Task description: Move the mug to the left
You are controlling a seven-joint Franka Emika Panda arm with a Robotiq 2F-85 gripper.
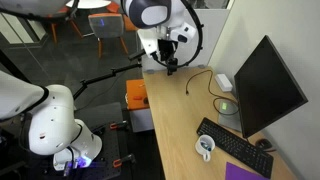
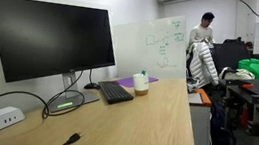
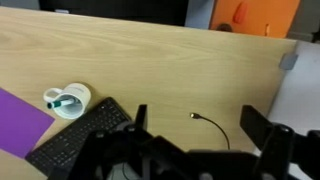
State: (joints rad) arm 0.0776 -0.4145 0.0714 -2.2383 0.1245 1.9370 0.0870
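Note:
The mug (image 1: 205, 147) is small, white and round, with a teal item inside it. It stands on the wooden desk (image 1: 180, 115) next to the black keyboard (image 1: 235, 145). It also shows in the other exterior view (image 2: 140, 83) and at the left of the wrist view (image 3: 68, 100). My gripper (image 1: 170, 62) hangs above the far end of the desk, well away from the mug. In the wrist view the gripper (image 3: 198, 125) is open and empty, with its fingers on either side of a loose black cable tip (image 3: 193, 116).
A large black monitor (image 1: 265, 85) stands behind the keyboard. A purple mat (image 3: 20, 115) lies by the mug. A white power strip (image 1: 224, 82) with cables lies near the monitor. An orange object (image 1: 135, 95) sits off the desk edge. A person (image 2: 203, 37) stands in the background.

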